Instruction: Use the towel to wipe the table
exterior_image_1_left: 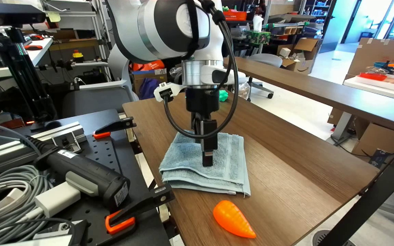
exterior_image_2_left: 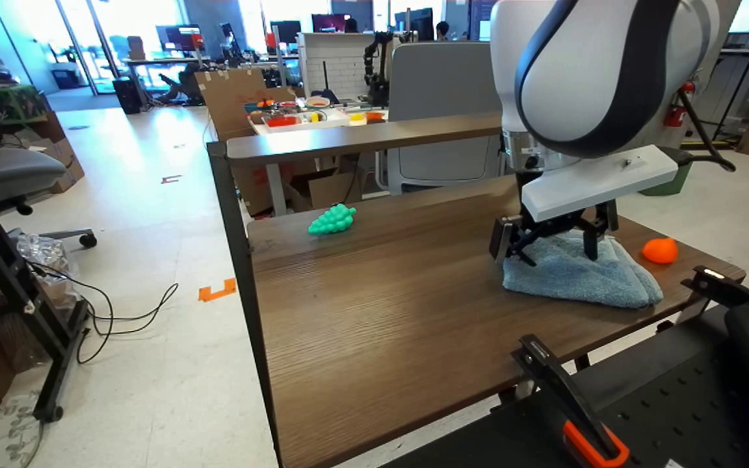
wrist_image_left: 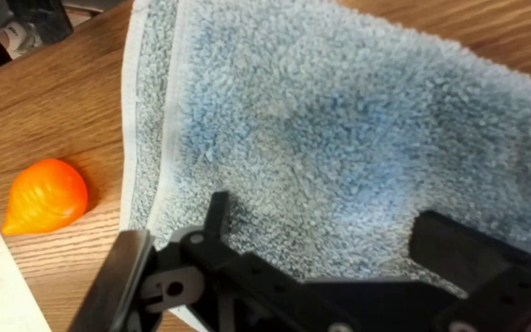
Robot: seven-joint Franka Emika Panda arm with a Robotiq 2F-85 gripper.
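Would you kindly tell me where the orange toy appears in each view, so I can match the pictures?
In an exterior view: orange toy near the bottom, right of centre.
In an exterior view: orange toy far right, near mid-height.
Wrist view: orange toy at left, below mid-height.
Shared landmark: the blue-grey towel beside it.

In an exterior view, on tabletop (exterior_image_2_left: 381,312): towel (exterior_image_2_left: 582,281) right of centre, carrot-like toy (exterior_image_2_left: 660,251) right of it, toy grapes (exterior_image_2_left: 332,220) left of centre.
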